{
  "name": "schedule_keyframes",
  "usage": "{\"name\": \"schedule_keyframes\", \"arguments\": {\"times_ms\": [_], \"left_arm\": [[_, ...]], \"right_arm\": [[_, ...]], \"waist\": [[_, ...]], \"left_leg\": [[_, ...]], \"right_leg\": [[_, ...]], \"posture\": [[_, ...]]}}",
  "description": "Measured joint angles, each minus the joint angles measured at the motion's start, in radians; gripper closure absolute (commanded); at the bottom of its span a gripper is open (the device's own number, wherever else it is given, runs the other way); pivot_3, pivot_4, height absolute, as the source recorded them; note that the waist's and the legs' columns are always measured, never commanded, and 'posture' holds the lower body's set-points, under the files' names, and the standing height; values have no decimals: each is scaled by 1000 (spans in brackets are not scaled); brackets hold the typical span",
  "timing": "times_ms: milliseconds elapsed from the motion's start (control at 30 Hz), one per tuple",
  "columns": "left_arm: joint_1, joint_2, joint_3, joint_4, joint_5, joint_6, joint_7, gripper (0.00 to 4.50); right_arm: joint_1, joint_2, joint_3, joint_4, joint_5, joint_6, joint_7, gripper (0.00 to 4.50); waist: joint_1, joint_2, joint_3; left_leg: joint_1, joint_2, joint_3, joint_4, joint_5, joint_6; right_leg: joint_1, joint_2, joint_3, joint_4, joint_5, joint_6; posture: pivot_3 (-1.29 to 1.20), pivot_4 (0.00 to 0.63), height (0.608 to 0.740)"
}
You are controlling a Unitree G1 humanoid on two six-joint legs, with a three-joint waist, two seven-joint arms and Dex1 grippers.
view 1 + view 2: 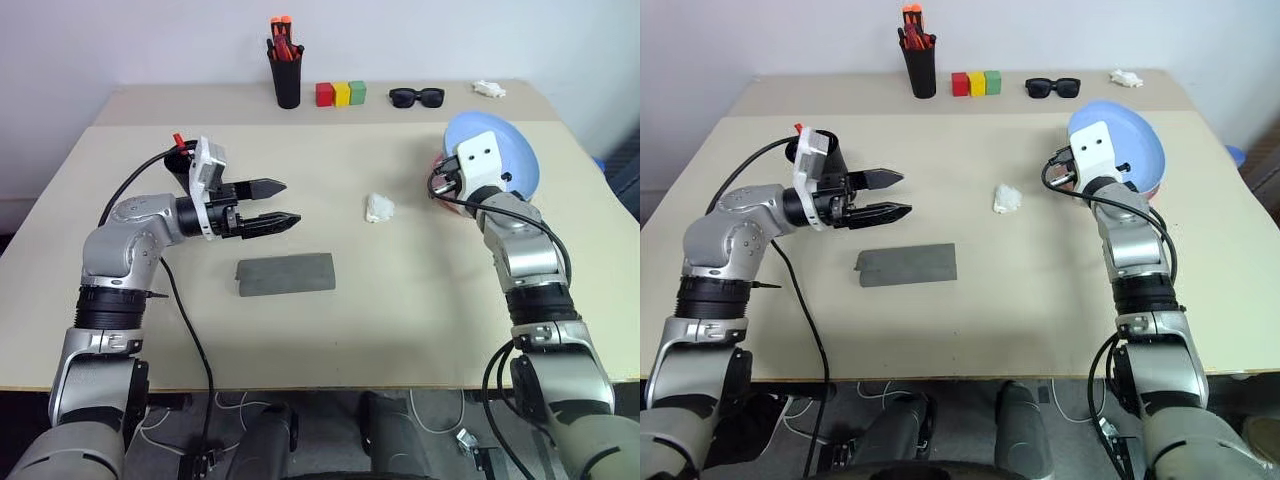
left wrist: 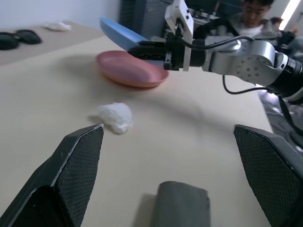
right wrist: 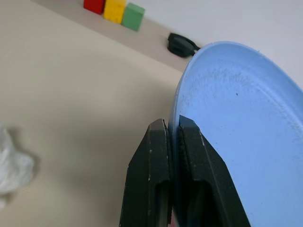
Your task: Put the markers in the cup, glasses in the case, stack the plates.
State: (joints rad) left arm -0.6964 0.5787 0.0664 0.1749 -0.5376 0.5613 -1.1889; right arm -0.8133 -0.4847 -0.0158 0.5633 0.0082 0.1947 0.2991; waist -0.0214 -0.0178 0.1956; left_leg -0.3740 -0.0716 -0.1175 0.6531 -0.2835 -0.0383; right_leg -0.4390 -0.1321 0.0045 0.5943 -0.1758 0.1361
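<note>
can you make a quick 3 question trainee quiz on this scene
1. True or false: the right gripper is shut on the blue plate's rim.
2. Where is the blue plate relative to the pink plate? A) lying flat under it B) held tilted above it C) across the table from it
3. Fill in: the left gripper stands ____ above the table, holding nothing, just beyond the closed grey case.

Key: 1. true. 2. B. 3. open.
</note>
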Motion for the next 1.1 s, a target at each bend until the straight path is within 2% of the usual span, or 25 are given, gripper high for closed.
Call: {"name": "schedule_keyframes", "arguments": {"times_ms": [67,233,367,433,567,700,833,1067,1100], "left_arm": [[15,2,3,-18,0,1,13,0],[34,6,7,-53,-20,6,38,0],[36,11,9,-59,-23,11,44,0],[36,10,9,-59,-28,11,46,0],[34,8,9,-56,-33,10,47,0],[32,7,8,-44,-33,0,46,0],[20,6,6,-30,-33,-1,46,0],[15,12,6,-27,-33,-2,47,0],[15,12,6,-27,-33,-2,48,0]], "right_arm": [[-38,1,5,104,-8,-68,23,3513],[-65,14,11,210,-28,-143,41,1121],[-63,61,-42,161,50,-96,79,1121],[-46,107,-92,35,160,-4,130,1121],[-2,147,-91,-196,272,160,192,1121],[48,192,-47,-290,283,242,189,1121],[72,194,46,-276,205,250,178,1121],[24,193,74,-56,76,216,81,1121],[23,193,75,-37,71,211,82,1347]], "waist": [[-1,0,0],[-6,0,0],[-20,0,0],[-27,0,0],[-25,0,0],[-22,0,0],[-22,0,0],[-23,0,0],[-24,0,0]], "left_leg": [[0,0,0,0,0,0],[0,0,0,-1,0,0],[0,0,0,-1,0,0],[0,1,0,-1,0,0],[0,1,0,-1,0,0],[0,0,0,-1,0,0],[0,0,0,0,0,0],[0,0,1,-1,0,0],[0,0,1,-1,0,0]], "right_leg": [[0,0,0,0,0,0],[-1,0,0,0,0,0],[-1,0,1,1,0,0],[-2,1,2,2,0,0],[-3,1,2,2,0,0],[-2,1,2,2,0,0],[-3,1,2,2,0,0],[-3,1,3,2,0,0],[-3,1,3,2,0,0]], "posture": [[0,150,740],[0,150,740],[0,150,740],[0,150,740],[0,150,740],[0,150,740],[0,150,740],[0,150,740],[0,150,740]]}}
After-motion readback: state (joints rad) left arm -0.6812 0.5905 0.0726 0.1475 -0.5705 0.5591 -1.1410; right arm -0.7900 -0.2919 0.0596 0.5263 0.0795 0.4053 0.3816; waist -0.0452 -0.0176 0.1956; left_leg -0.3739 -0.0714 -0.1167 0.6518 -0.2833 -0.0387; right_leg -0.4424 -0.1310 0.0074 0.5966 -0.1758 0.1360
